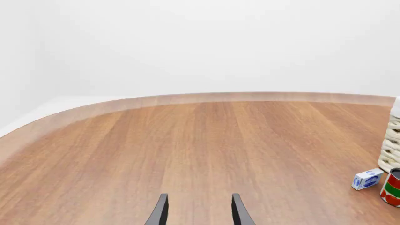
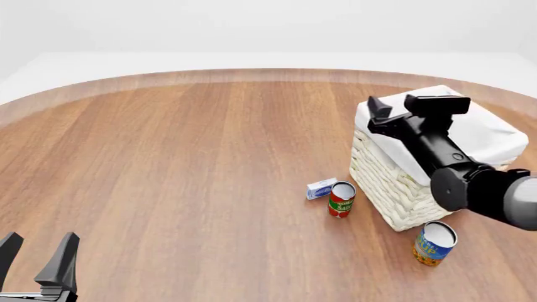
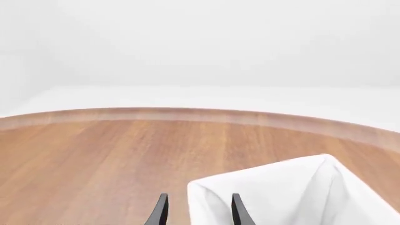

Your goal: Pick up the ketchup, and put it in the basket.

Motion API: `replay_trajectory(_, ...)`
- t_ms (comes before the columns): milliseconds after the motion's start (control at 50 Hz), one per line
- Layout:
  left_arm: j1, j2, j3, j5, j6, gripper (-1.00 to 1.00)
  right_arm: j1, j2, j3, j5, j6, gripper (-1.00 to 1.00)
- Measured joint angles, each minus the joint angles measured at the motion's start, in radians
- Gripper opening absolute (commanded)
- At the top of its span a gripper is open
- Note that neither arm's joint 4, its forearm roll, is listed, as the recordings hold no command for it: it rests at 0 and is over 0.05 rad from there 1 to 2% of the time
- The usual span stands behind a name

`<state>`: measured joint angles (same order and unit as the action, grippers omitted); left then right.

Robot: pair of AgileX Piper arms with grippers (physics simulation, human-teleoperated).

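On the right half of the tabletop (image 2: pixel 185 176) stands the basket (image 2: pixel 394 189), its white lining (image 2: pixel 491 135) folded over the rim. The right arm (image 2: pixel 449 160) reaches over it from the near right, and the right gripper (image 2: pixel 407 104) hangs above the basket's far left corner. Its jaws stand spread with nothing between them; in the right wrist view the two dark tips frame the lining's corner (image 3: pixel 203 190) below, one tip over bare wood and the other over cloth.

No ketchup shows in any view. The arm covers much of the basket's inside in the front view, and the right wrist view shows only white cloth, so whether the bottle lies in there cannot be told.

Just left of the basket's near wall stands a red-and-green can (image 2: pixel 341 199), upright, with a small blue-and-white box (image 2: pixel 321 189) lying close beside it on its left. An orange-and-blue can (image 2: pixel 434 242) stands near the basket's nearest corner, apart from the wicker.

Far off at the near left edge, the left gripper (image 2: pixel 38 255) sits low, well apart from everything else. Its jaws are spread and hold nothing; its wrist view shows bare wood ahead, with the box (image 1: pixel 366 179), the can (image 1: pixel 392 188) and a strip of wicker (image 1: pixel 390 152) at the edge.
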<state>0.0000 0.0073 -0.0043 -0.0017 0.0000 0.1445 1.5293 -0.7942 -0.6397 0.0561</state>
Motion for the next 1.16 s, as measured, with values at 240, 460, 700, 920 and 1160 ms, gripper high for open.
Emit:
replay_trajectory(240,0.000,0.000,0.000,0.000,0.000,1.00,0.029,-0.002,0.000,-0.006,-0.003,1.00)
replay_trajectory(460,0.000,0.000,0.000,0.000,0.000,1.00,0.092,0.005,-0.015,-0.011,-0.015,1.00)
replay_trajectory(700,0.000,0.000,0.000,0.000,0.000,1.00,0.199,0.035,-0.041,-0.020,-0.051,1.00)
replay_trajectory(920,0.000,0.000,0.000,0.000,0.000,1.00,0.273,0.044,-0.038,-0.043,-0.064,1.00)
replay_trajectory(1160,0.000,0.000,0.000,0.000,0.000,1.00,0.376,0.048,-0.024,-0.067,-0.075,1.00)
